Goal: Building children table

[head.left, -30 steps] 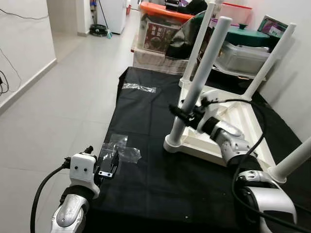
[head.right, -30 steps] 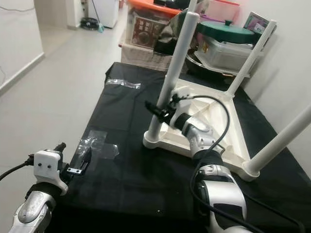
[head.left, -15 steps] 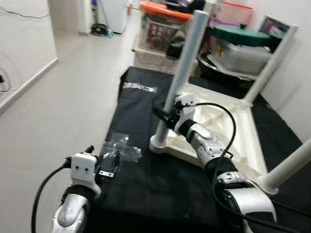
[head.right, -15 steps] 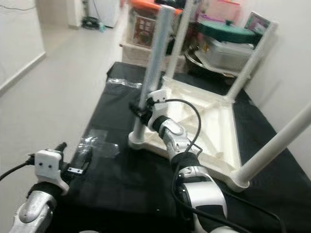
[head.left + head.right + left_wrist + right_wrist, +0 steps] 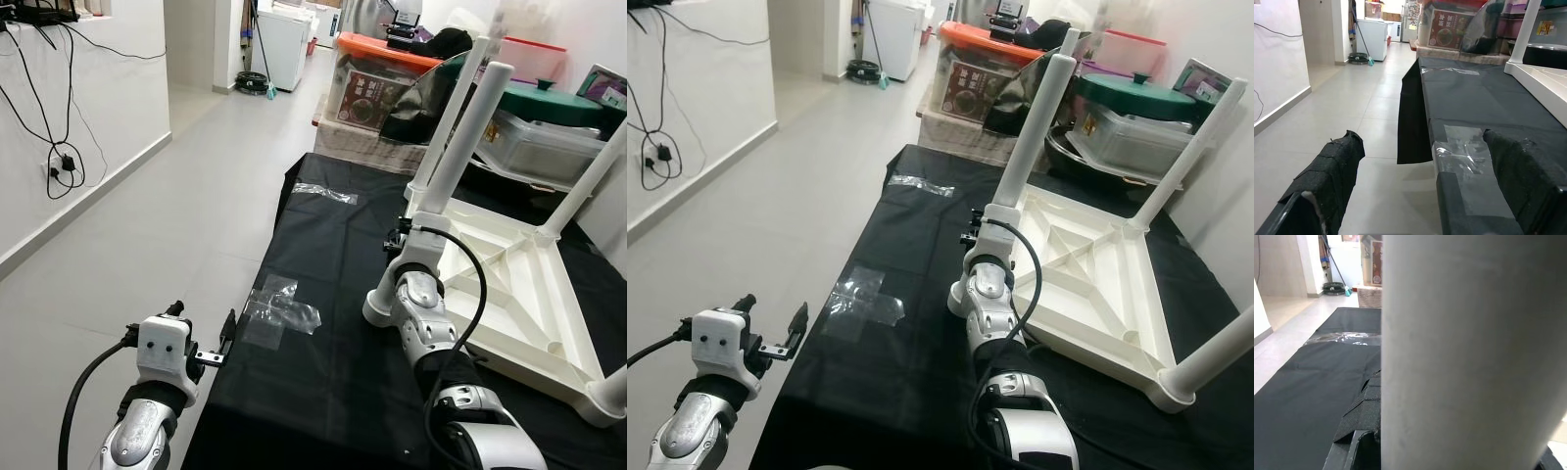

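A white children's table (image 5: 509,284) lies upside down on a black cloth (image 5: 323,255), its legs pointing up. My right gripper (image 5: 404,235) is at the lower part of the near left leg (image 5: 462,145), shut on it. In the right wrist view that white leg (image 5: 1469,347) sits close against a black finger pad (image 5: 1364,416). My left gripper (image 5: 223,341) hovers open at the cloth's near left corner. Its two padded fingers (image 5: 1327,181) stand wide apart, with nothing between them.
Crossed strips of clear tape lie on the cloth ahead of the left gripper, with another strip (image 5: 328,193) further back. Storage boxes (image 5: 377,78) and a green-lidded tub (image 5: 554,103) crowd the far end. Grey tiled floor (image 5: 186,186) runs along the left, beside a wall with cables (image 5: 64,162).
The whole picture has shifted as the camera moved, so more floor and wall show on the left. My right gripper stays on the leg, its forearm now more upright. The left gripper is still open.
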Motion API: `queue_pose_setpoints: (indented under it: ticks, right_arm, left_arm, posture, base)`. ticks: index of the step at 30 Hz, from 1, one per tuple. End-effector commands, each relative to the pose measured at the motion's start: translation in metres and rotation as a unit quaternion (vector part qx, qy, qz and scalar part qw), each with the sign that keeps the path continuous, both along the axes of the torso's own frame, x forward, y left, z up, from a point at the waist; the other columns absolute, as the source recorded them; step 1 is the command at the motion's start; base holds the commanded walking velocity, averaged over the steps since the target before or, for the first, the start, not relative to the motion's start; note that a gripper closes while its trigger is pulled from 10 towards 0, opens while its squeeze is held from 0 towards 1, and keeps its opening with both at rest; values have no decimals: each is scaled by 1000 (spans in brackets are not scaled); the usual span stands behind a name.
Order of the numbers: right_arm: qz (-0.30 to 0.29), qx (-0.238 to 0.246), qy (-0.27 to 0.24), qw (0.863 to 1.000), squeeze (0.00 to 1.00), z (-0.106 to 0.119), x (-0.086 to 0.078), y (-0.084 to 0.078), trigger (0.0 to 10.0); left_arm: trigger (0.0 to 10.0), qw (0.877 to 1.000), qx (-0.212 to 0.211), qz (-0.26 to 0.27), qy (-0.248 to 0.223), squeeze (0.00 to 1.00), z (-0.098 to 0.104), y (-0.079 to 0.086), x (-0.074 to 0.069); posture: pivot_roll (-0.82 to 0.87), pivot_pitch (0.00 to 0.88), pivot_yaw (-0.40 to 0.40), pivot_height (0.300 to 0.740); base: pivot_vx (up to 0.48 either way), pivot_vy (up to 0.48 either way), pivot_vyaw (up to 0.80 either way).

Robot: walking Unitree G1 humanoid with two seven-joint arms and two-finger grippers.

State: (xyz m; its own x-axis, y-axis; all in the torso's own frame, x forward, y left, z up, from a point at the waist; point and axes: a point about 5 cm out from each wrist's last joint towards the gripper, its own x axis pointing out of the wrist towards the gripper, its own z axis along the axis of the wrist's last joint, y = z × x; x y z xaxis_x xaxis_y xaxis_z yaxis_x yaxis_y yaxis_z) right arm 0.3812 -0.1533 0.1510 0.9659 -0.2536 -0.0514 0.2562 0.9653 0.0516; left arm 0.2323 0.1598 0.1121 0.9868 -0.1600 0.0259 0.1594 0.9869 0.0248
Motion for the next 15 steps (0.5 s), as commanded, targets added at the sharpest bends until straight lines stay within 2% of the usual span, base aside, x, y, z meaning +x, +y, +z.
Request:
queue_pose_setpoints:
  ticks: [1,3,4,10,11,15]
  right_arm:
    - [-8,-52,82,995,0,-23,-5,-7,10000]
    - [-10,-56,90,994,0,-23,-5,-5,10000]
    - [-19,-54,74,996,1000,-19,-7,-5,10000]
    - [-23,-46,47,998,1000,-13,-10,-6,10000]
    - [-21,-39,30,999,1000,-8,-11,-7,10000]
    - [-21,-39,30,999,1000,-8,-11,-7,10000]
  left_arm:
    - [10000,1000,-3,-4,5,0,-3,-3,-1]
    - [10000,1000,-3,-4,6,0,-3,-2,-2]
    - [10000,1000,-3,-4,6,0,-3,-2,-2]
    - [10000,1000,-4,-5,8,0,-4,-2,-3]
    - [10000,1000,-5,-6,10,0,-4,-2,-3]
    - [10000,1000,-5,-6,10,0,-4,-2,-3]
  posture:
    - [112,0,-199,740]
    - [112,0,-199,740]
    - [108,0,-195,740]
    - [108,0,-195,740]
    - [102,0,-190,740]
    - [102,0,-190,740]
  base:
    - [0,0,0]
    - [0,0,0]
    - [0,0,0]
    - [0,0,0]
    - [0,0,0]
    - [0,0,0]
